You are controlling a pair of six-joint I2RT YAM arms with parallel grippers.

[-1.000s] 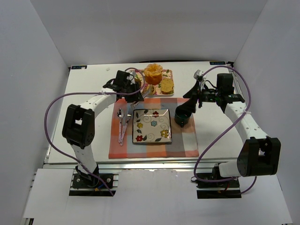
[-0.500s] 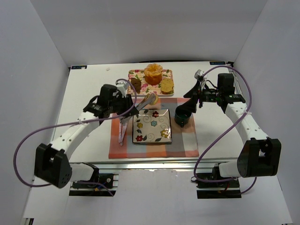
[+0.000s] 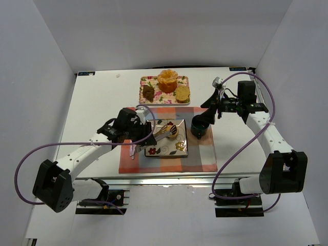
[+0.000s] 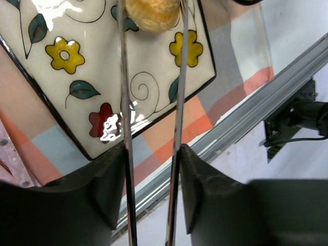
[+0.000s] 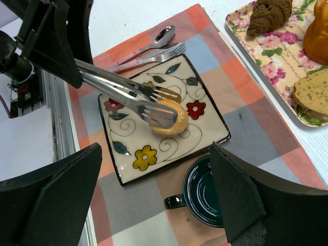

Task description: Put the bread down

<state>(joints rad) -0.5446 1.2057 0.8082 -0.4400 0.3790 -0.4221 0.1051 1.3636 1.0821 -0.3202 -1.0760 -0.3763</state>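
A round golden bread roll [image 5: 169,117] lies on the flowered square plate [image 5: 154,148], between the tips of metal tongs [image 5: 118,89]. My left gripper [image 4: 152,154] is half open around the tongs' two arms [image 4: 124,102] and reaches in from the plate's left side [image 3: 146,138]. From above, the roll [image 3: 173,130] is near the plate's far middle [image 3: 166,148]. Whether the tongs still squeeze the roll I cannot tell. My right gripper [image 3: 207,114] is open and empty, above the dark green mug [image 3: 199,127].
A checked placemat [image 3: 200,156] lies under the plate and mug [image 5: 205,192]. A spoon [image 5: 154,41] and fork [image 5: 154,55] lie left of the plate. At the back a floral tray [image 3: 163,98] holds a dark croissant [image 3: 148,92], an orange pastry [image 3: 167,80] and sliced bread [image 3: 182,93].
My left arm swung from the tray toward me, carrying the roll in the tongs down onto the plate. The right arm has not moved.
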